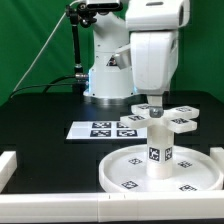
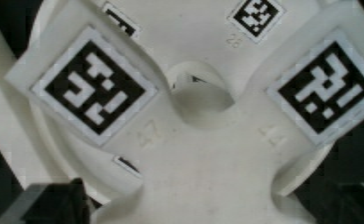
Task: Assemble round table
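the round disc (image 1: 130, 172) sits at the desk's near edge with the cylinder (image 1: 156, 140) upright in its hub. the cross piece (image 1: 170, 117) rests on top, probably still to be tightened. the gripper (image 1: 151, 104) hangs above it, jaws apart and holding nothing.

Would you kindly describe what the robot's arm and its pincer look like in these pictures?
The arm is a bulky white machine with smooth, rounded glossy casings and a blocky white end section. Beside it stands a separate black jointed mount, and a thin black cable runs down beside it on the exterior view's left. The pincer shows only as dark fingertips at the edge of the wrist view and a grey fingertip in the exterior view; no markings are readable on it.
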`<action>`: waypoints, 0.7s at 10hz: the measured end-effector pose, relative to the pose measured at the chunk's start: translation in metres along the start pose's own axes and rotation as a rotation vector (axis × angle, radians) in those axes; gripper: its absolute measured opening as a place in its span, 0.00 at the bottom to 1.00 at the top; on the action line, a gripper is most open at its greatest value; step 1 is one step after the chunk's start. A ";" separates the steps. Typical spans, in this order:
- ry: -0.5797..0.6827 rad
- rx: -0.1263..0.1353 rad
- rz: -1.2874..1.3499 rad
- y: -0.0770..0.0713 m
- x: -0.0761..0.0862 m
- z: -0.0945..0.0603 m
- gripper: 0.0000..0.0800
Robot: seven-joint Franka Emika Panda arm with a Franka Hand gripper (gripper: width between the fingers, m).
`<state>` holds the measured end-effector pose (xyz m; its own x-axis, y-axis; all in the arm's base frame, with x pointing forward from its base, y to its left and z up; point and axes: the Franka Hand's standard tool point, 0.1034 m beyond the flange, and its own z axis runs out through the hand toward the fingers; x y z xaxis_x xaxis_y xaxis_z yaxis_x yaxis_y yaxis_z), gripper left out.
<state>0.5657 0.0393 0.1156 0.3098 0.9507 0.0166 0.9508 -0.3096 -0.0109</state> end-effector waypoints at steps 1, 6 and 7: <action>-0.004 -0.002 -0.008 0.000 0.000 0.002 0.81; -0.012 0.011 0.000 -0.003 -0.003 0.011 0.81; -0.013 0.013 0.004 -0.003 -0.003 0.012 0.81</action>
<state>0.5617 0.0378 0.1040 0.3137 0.9495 0.0036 0.9493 -0.3135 -0.0237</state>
